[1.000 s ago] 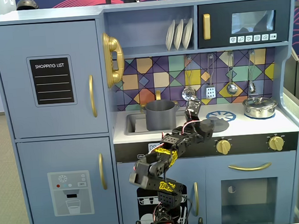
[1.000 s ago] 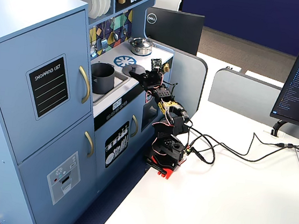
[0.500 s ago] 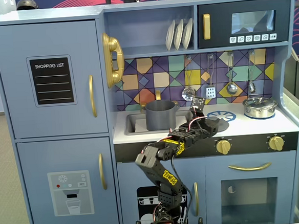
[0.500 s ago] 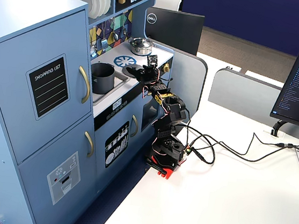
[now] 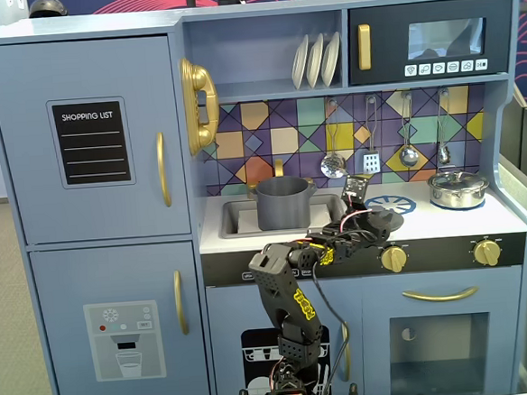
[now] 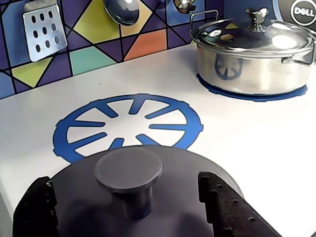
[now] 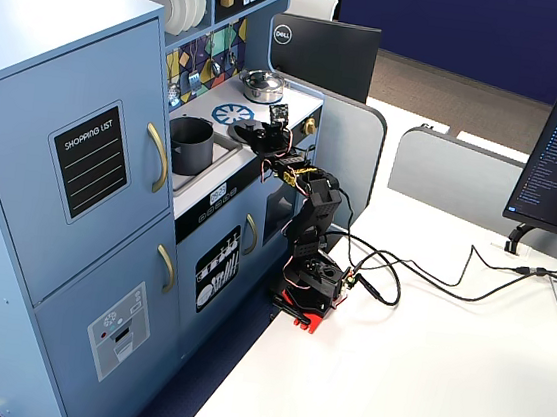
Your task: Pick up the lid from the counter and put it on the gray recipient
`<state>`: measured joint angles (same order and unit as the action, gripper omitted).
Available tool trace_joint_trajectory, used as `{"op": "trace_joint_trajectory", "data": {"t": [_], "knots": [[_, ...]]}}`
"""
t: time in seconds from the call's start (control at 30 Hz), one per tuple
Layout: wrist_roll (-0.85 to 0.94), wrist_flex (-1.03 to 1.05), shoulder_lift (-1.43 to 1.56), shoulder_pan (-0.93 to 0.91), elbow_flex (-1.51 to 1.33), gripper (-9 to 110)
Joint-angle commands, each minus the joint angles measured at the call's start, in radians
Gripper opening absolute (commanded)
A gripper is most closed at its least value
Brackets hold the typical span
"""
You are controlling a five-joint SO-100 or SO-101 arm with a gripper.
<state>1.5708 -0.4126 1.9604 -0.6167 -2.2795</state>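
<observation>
Your arm rose from its base on the desk (image 7: 419, 386), bent sharply at the elbow, and reached forward almost level over the toy kitchen's counter (image 5: 509, 221). The end effector (image 5: 371, 219) sat at the counter's front edge, just in front of the blue burner print (image 6: 128, 123).

In the wrist view, your end effector (image 6: 132, 202) had its two black fingers (image 6: 219, 200) standing over the lid (image 6: 163, 163), spread narrower than the disc. They flanked the central knob with a clear gap on each side. Whether they pressed the lid's rim, I could not tell, nor whether the lid rested on the counter or hung just above it.

The gray recipient (image 5: 283, 202) stood in the sink (image 5: 232, 220), to the left of the end effector in a fixed view and apart from it, its top uncovered.

Only the wrist view showed you the knob and the finger spacing. It also showed the silver lidded pot (image 6: 254, 54) sitting on a second burner print at upper right. The fixed views showed what the wrist camera missed: the folded arm (image 7: 314, 208), the gray recipient (image 7: 191, 145) and the cables trailing over the desk.
</observation>
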Motion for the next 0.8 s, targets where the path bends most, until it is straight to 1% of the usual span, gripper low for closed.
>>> {"op": "trace_joint_trajectory", "data": {"t": [0.0,0.33,0.43,0.67,0.77], "knots": [[0.005,-0.041,-0.017,0.021,0.089,29],[-0.008,-0.048,-0.086,0.034,0.135,25],[-0.009,-0.048,-0.097,0.04,0.138,19],[0.029,-0.02,-0.103,0.051,0.124,1],[0.025,-0.021,-0.095,0.055,0.114,0]]}}
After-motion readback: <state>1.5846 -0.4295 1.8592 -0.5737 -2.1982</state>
